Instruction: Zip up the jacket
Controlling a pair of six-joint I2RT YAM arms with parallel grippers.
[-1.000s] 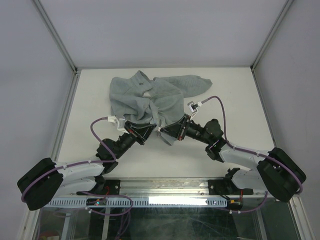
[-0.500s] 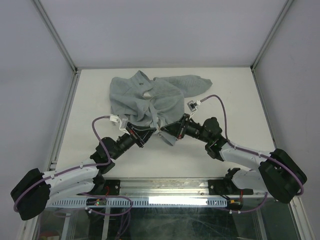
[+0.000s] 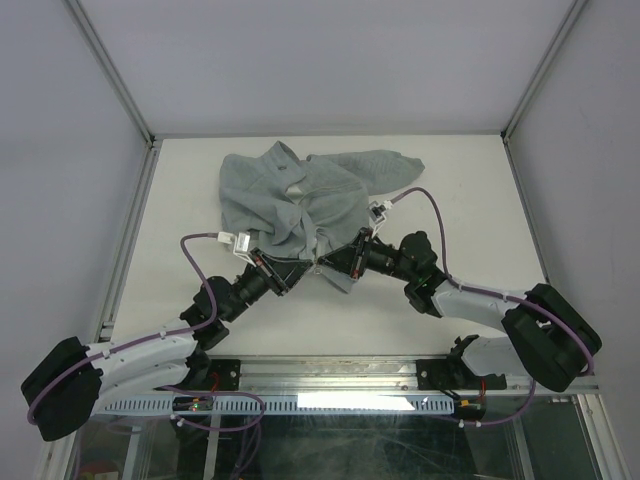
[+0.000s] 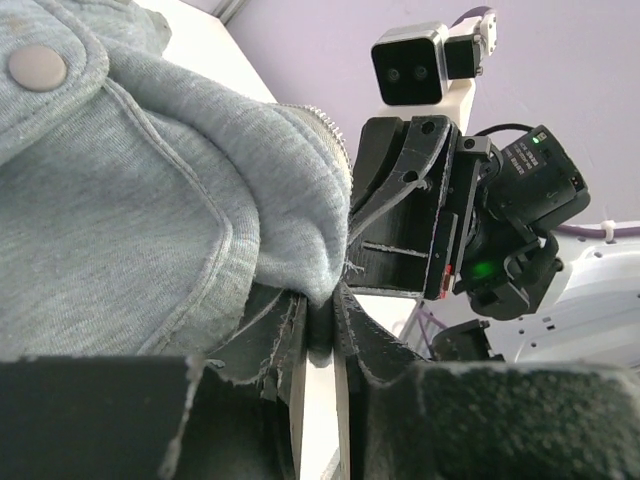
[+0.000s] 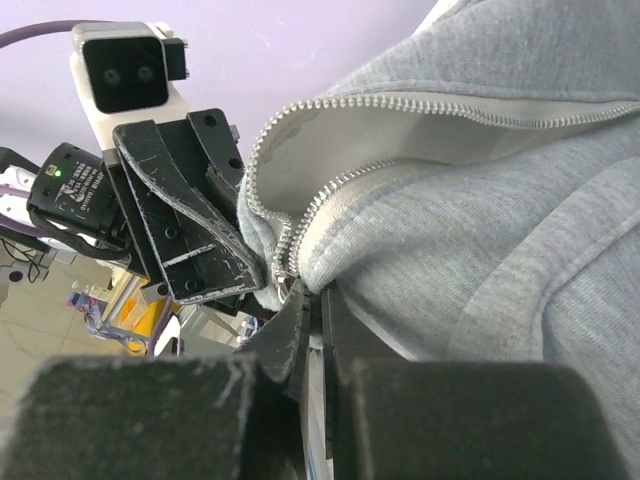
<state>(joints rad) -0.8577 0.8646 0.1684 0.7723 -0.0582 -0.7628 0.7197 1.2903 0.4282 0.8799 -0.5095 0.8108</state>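
Jacket (image 3: 300, 190) rumpled at the surface's (image 3: 470, 200) far centre, near hem held by both arms.
Left fingers (image 4: 272, 335) pinch the hem edge; right fingers (image 5: 283, 332) pinch at the zipper's (image 5: 310, 205) lower end, teeth parted above; wide surface shows to the right.

One jacket (image 3: 290, 195), two grippers (image 3: 302, 263) (image 3: 331, 260)

A white table (image 3: 450, 180) stands inside a booth with plain pale lilac walls: the far wall (image 3: 330, 60), the left wall (image 3: 50, 150) and the right wall (image 3: 590, 150). Thin metal posts (image 3: 110, 70) rise at the far corners. A metal rail (image 3: 330, 372) runs along the near edge. The light is soft and even.
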